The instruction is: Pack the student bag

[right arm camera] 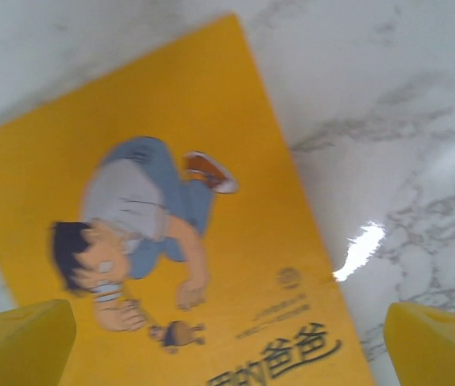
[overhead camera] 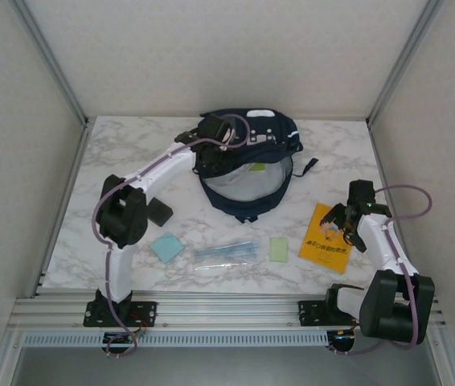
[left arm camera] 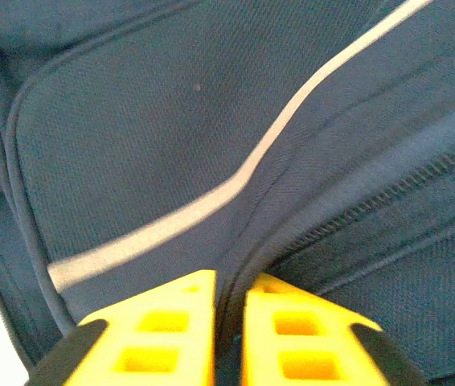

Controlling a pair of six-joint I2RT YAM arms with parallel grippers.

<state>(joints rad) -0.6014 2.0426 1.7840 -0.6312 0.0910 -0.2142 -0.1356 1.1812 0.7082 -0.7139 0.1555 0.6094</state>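
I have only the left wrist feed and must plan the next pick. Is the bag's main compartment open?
Observer: Yes. From the top camera the student bag lies unzipped, its pale lining showing.
Operator: What's waiting outside it?
Observer: A yellow book lies on the table, right of the bag.
Operator: And the right arm?
Observer: The right gripper hangs open over that book.
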